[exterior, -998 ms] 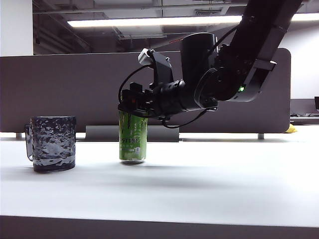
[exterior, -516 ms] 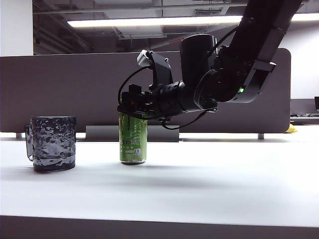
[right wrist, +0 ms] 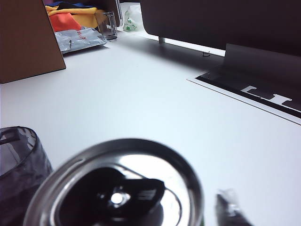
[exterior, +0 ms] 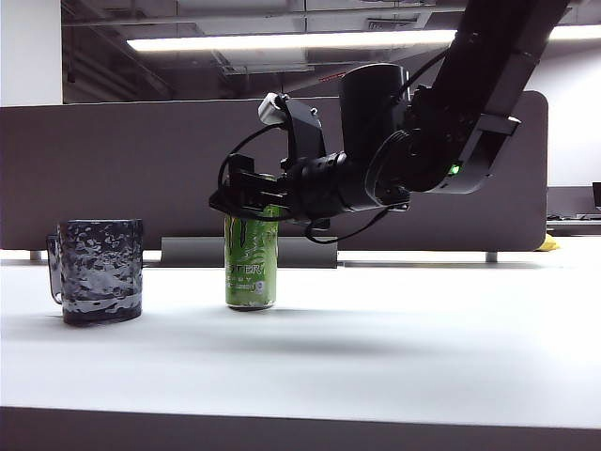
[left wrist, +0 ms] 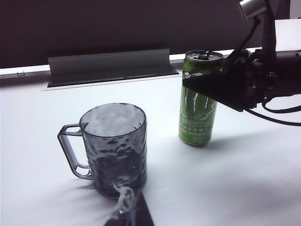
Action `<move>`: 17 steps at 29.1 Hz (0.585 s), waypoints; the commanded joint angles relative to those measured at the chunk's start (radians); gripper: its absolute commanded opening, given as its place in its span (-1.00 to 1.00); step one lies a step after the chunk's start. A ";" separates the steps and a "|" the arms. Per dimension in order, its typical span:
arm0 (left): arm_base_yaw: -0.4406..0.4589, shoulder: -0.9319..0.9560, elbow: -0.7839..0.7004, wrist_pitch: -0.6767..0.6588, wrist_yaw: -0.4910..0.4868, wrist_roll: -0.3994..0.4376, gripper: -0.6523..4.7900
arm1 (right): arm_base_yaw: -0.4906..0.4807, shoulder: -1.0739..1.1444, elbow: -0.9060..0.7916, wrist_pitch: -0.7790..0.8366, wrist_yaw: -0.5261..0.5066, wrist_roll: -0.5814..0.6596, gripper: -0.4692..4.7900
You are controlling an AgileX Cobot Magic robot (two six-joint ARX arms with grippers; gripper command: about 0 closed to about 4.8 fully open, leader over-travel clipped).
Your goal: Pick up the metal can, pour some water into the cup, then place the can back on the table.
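Right end effector [exterior: 246, 195] hangs at the top of the metal can [exterior: 251, 261], fingers spread clear of its sides; the left end effector [left wrist: 129, 209] shows only a blurred tip near the cup [left wrist: 115, 148], its fingers shut. One white table [exterior: 394, 348] carries the can and the cup among other things, well apart. The can — tall, slim, bright green, black claw-mark logo, silver rim — stands upright. The cup — squat, dark, dimpled, side-handled — sits to its left in the exterior view.
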 commanded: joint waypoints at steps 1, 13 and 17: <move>-0.002 0.001 0.001 0.013 0.004 0.000 -0.78 | 0.001 -0.007 0.005 0.034 -0.024 -0.002 1.00; 0.031 0.001 0.002 0.013 0.017 0.000 -0.78 | 0.000 -0.046 0.006 0.129 -0.010 0.042 1.00; 0.160 0.001 0.002 0.013 0.055 0.000 -0.78 | -0.005 -0.119 0.006 0.128 0.003 0.059 1.00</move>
